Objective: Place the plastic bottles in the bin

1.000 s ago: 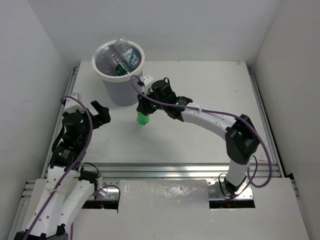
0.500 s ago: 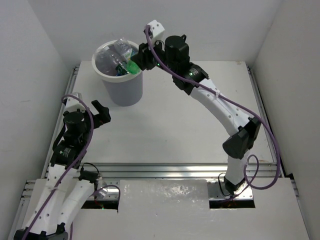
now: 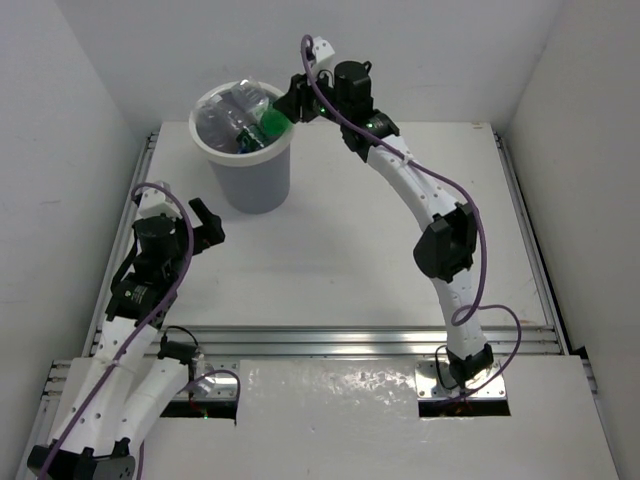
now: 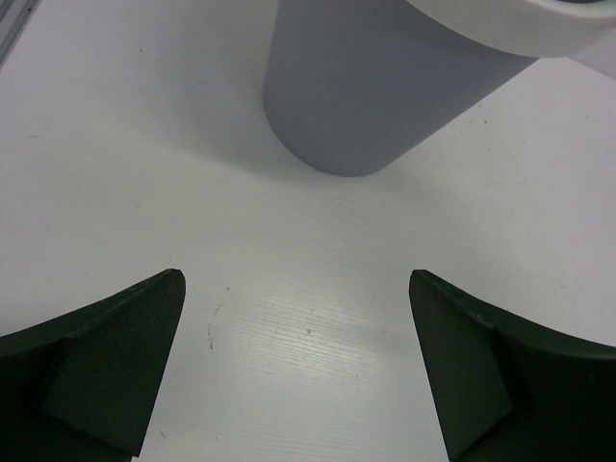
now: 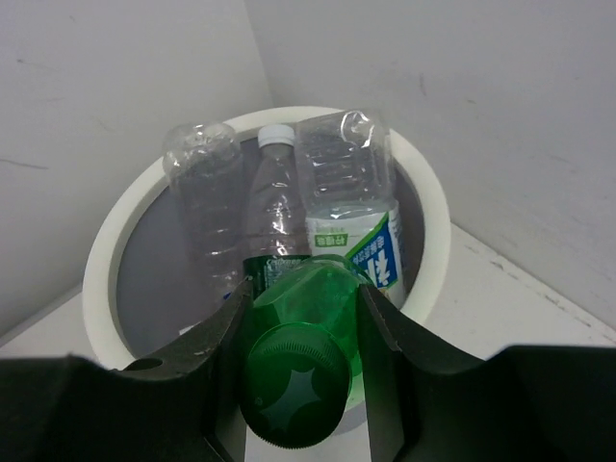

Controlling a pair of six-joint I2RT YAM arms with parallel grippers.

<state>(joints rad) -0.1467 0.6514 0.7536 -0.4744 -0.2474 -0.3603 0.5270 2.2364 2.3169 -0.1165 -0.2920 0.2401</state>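
- The left arm (image 3: 155, 245) sits at about 8 o'clock on the worktop (image 3: 400, 250), near the foot of the bin; its jaws are wide apart with nothing between them, and its wrist view shows only bare worktop and the bin's wall
- The bin (image 3: 250, 185) stands upright at about 11 o'clock on the worktop, and several clear bottles (image 3: 235, 115) are piled inside it up to the rim
- The green bottle (image 3: 272, 122) is above the bin's rim at about 3 o'clock of the opening, touching nothing but the jaws; in the right wrist view its cap (image 5: 294, 390) points back at the camera and its body (image 5: 308, 298) points out over the clear bottles (image 5: 351, 192)
- The right arm (image 3: 400, 175) reaches from 5 o'clock across to the bin, and its jaws are clamped on the green bottle at the neck end
- Step in hand, as I judge it: the drop of the green bottle, with the carry done and the release not yet made
- The next move calls for the bottle to be fully inside the rim line, then for the jaws to part; since the pile is high, a release too near the rim could let it roll out
- No other bottle shows on the worktop in the overhead view, so this looks like the last one
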